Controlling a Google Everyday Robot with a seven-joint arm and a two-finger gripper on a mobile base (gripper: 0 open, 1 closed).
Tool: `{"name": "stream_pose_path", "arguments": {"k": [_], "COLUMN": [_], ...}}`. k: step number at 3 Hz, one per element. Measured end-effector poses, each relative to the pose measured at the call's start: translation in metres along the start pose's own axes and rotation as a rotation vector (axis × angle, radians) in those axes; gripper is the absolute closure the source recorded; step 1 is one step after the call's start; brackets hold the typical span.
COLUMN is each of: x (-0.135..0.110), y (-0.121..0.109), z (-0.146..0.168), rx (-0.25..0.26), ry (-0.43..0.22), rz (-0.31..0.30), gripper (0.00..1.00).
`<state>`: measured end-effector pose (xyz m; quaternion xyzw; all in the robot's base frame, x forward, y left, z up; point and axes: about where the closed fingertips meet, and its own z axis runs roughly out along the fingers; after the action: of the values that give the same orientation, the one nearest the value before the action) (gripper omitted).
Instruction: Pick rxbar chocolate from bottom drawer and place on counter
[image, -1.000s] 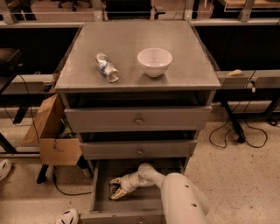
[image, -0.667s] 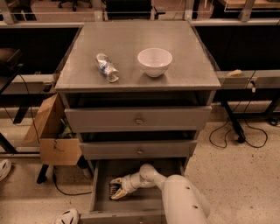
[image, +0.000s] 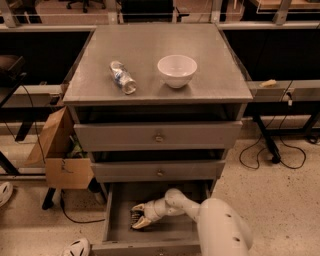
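Hardly anything has shifted vs. a sec ago: the white arm (image: 220, 231) and claw (image: 140, 216) sit a little further right. Claw is low inside the open bottom drawer (image: 108, 220), left of centre, right at the rxbar chocolate (image: 134, 215), a small dark bar on the drawer floor. It's clamped on the bar. Both upper drawers are partly out. Up on the table (image: 150, 42), a white bowl (image: 177, 70) stands near a clear plastic bottle (image: 122, 77) lying on its side, apart from it.
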<state>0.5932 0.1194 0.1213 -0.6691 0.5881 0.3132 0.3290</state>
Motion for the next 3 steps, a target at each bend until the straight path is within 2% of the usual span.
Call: {"name": "stream_pose_path", "arguments": {"k": [1, 2, 3], "x": [0.007, 0.007, -0.011], "y": [-0.032, -0.053, -0.029], "z": [-0.097, -0.203, -0.258], "rx": [0.167, 0.332, 0.328], "ry": [0.089, 0.196, 0.271], "rz": [0.010, 0.018, 0.030], "gripper": [1.00, 1.00, 1.00]}}
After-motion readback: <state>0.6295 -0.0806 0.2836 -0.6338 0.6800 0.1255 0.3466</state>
